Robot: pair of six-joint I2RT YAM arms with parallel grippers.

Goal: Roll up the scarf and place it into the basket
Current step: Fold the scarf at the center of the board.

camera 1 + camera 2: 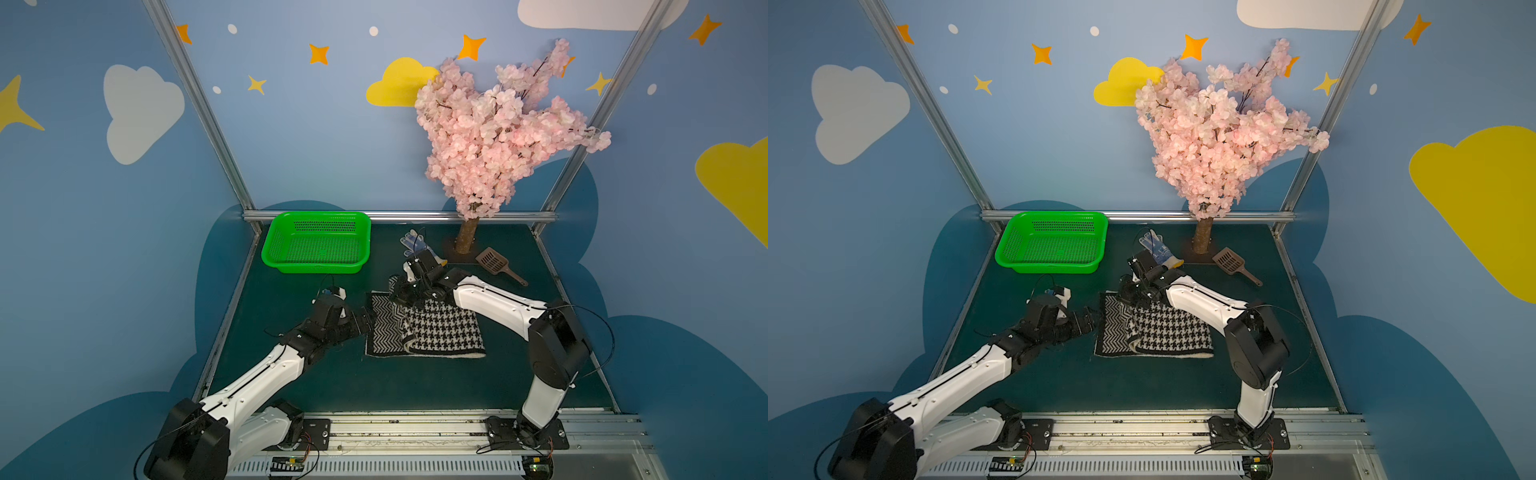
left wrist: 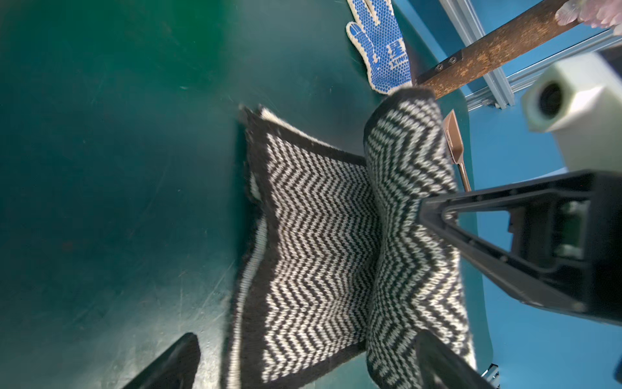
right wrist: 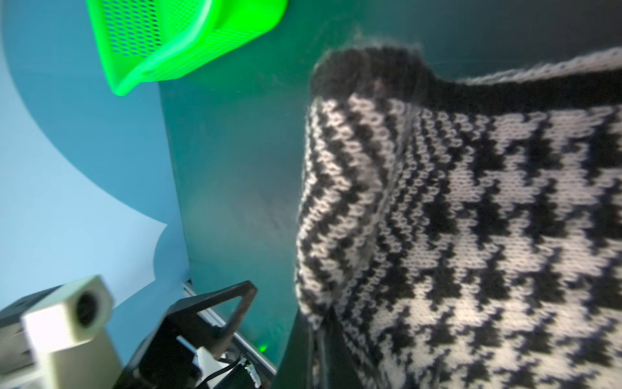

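Note:
The black-and-white scarf (image 1: 440, 328) (image 1: 1167, 332) lies folded mid-table, houndstooth side up on the right, zigzag side showing on the left. My right gripper (image 1: 401, 293) (image 1: 1127, 293) (image 3: 319, 323) is shut on the scarf's far folded edge and holds that fold (image 2: 404, 161) raised. My left gripper (image 1: 370, 320) (image 1: 1094, 320) (image 2: 306, 336) stands open at the scarf's left edge, its fingers either side of the zigzag cloth (image 2: 319, 235) without pinching it. The green basket (image 1: 320, 216) (image 1: 1054, 214) (image 3: 188, 67) sits empty at the back left.
A white-and-blue dotted glove (image 1: 415, 245) (image 2: 380, 50) lies just behind the right gripper. A brown slotted scoop (image 1: 496, 264) (image 1: 1233, 264) and the trunk (image 1: 465, 237) of a pink blossom tree stand at the back right. Metal frame rails (image 1: 415, 216) bound the table.

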